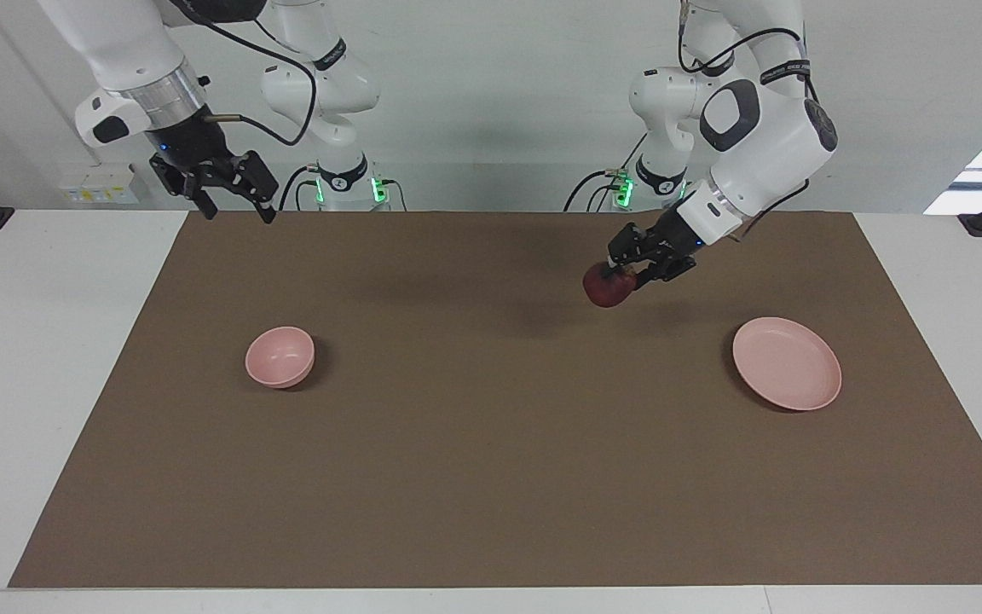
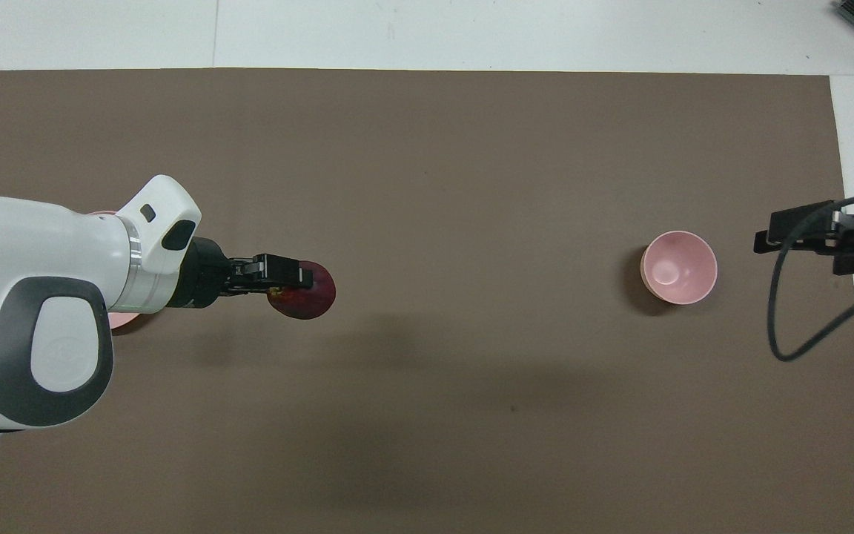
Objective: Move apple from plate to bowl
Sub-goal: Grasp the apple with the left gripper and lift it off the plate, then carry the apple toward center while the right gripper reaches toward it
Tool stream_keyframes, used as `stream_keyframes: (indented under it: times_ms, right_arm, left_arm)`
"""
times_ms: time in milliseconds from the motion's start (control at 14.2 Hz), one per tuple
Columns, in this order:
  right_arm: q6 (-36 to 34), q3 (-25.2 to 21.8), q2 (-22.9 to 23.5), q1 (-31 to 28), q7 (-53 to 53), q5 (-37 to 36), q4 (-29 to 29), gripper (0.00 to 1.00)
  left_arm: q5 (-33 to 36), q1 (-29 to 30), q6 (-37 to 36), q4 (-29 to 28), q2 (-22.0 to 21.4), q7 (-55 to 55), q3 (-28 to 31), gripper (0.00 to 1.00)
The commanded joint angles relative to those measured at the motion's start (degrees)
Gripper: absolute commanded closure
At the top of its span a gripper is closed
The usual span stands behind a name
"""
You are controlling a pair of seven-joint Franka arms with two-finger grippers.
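Note:
The dark red apple hangs in the air over the brown mat, with my left gripper shut on it. The pale pink plate lies bare at the left arm's end of the table; in the overhead view only slivers of the plate show past the arm. Toward the right arm's end stands the small pink bowl, with nothing in it. My right gripper is open, up over the mat's edge at its own end.
A brown mat covers most of the white table. A black cable loop hangs from the right arm beside the bowl.

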Motion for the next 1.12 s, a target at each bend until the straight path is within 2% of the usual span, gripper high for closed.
stream_keyframes:
  times_ms: [0, 141, 352, 703, 844, 1055]
  right_arm:
    - [2.57, 0.28, 0.66, 0.93, 10.75, 6.81, -1.66, 0.0]
    - [5.29, 0.28, 1.72, 2.59, 19.18, 10.33, -1.75, 0.0]
    - [8.72, 0.28, 3.82, 3.65, 28.77, 16.83, -1.75, 0.0]
    - [18.38, 0.28, 6.11, 9.27, 45.83, 23.53, -1.57, 0.0]
    - [19.45, 0.28, 6.9, 10.59, 49.88, 26.59, -1.57, 0.0]
    - [17.88, 0.36, 8.83, 11.12, 51.13, 31.43, -1.22, 0.0]
  left_arm:
    - [-8.31, -0.26, 3.27, -0.25, -0.68, -0.77, -1.3, 1.0]
    - [-11.57, -0.26, 7.91, -0.42, -0.68, -1.38, -3.67, 1.0]
    - [-20.7, -0.35, 14.33, -0.6, -0.68, -2.71, -7.26, 1.0]
    - [-27.93, -1.14, 25.49, -1.04, -0.77, -3.06, -12.28, 1.0]
    - [-31.43, -1.58, 30.67, -1.04, -0.59, -2.88, -13.95, 1.0]
    - [-34.34, -1.67, 34.64, -0.69, -0.41, -2.62, -16.15, 1.0]
